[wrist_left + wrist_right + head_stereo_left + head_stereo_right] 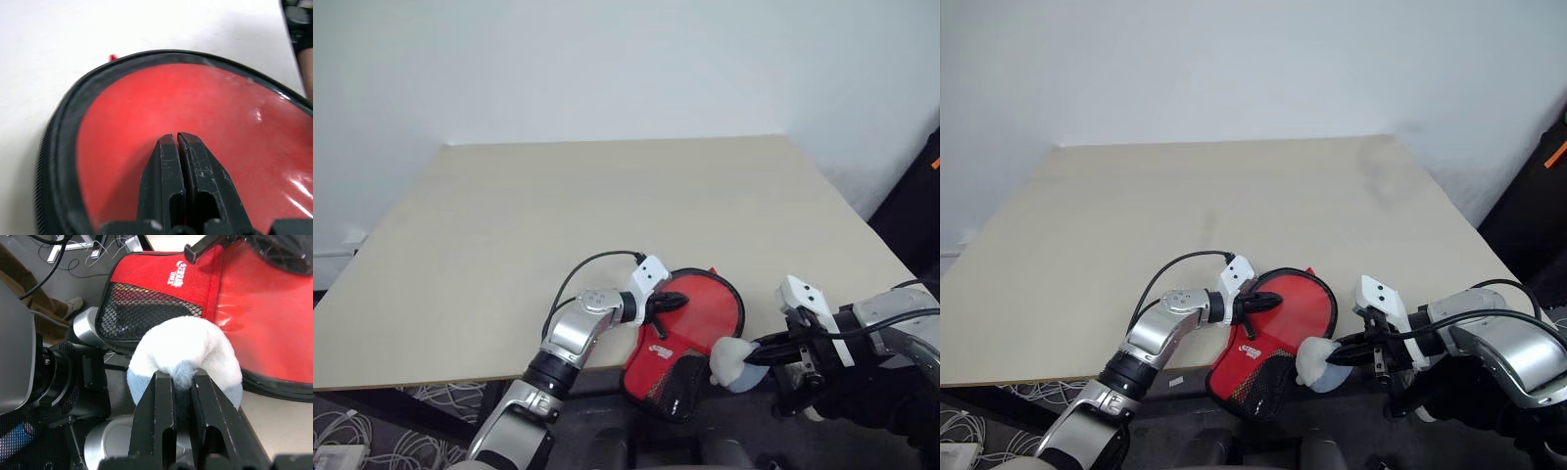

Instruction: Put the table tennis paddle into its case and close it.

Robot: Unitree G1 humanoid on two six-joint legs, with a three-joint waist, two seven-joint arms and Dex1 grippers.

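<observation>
The case (690, 338) lies at the table's (607, 235) near edge, handle end overhanging; the paddle's red face seems inside. Left tool (671, 300), closed and empty, presses its clear panel. Right tool (766, 352) pinches a white-and-blue plush pad (729, 362). Zipping seems left.

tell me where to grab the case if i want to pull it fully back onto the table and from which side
Grip the narrow mesh-pocket end of the case, which hangs past the table's near edge, so fingers can close above and below it. Come from the near side. The round end lies flat, leaving no room underneath, and the left gripper rests shut on it. The right gripper is shut on a white fluffy item, so it isn't free.
</observation>
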